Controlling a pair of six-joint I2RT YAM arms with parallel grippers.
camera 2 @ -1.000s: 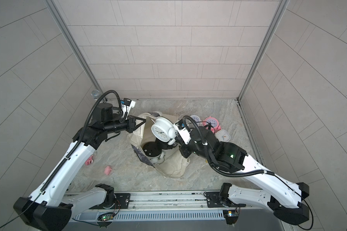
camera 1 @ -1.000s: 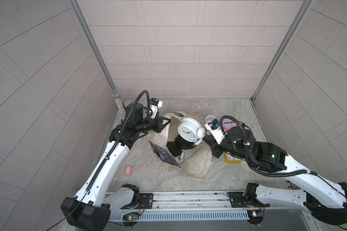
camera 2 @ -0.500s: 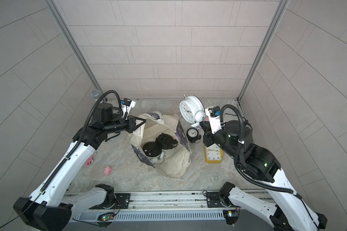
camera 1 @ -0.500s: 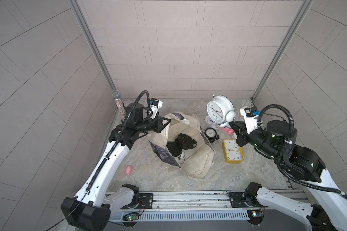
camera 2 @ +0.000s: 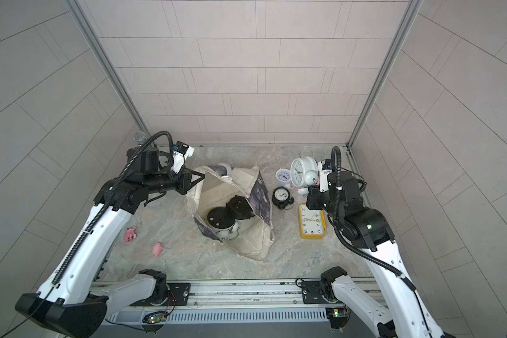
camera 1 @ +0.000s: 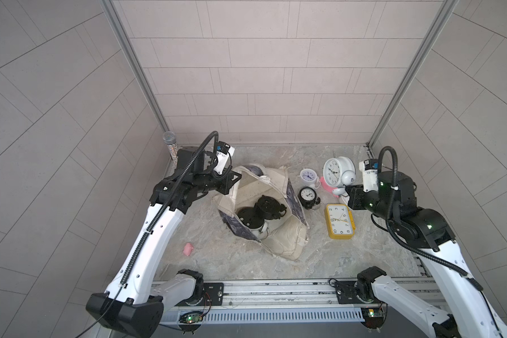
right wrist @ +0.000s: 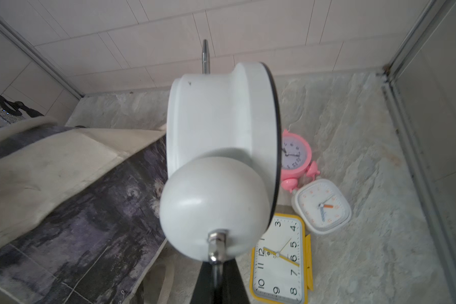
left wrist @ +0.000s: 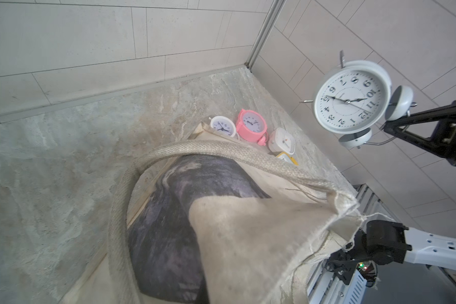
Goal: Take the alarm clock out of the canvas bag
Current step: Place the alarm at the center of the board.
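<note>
Inspecting the right end effector, I am finding it clenched on the thin wire handle between the two bells of the white alarm clock. The clock is hanging aloft on its side, fully clear of the canvas bag. It is hanging above the cluster of clocks on the bench beside the bag, near the pink clock and the yellow clock. The left end effector is pinching the bag's rim and holding the mouth open; black clocks are lying inside.

Handling, in my judgement: the clock is looking rigid, metal-bodied and moderately heavy. Its smooth painted shell would be slipping in a side grip, and its face cover and thin legs are likely fragile. The wire handle is the sound hold, though it is letting the body swing, so I am expecting to lower it slowly. The bag is soft and is sagging wherever it is unsupported.
</note>
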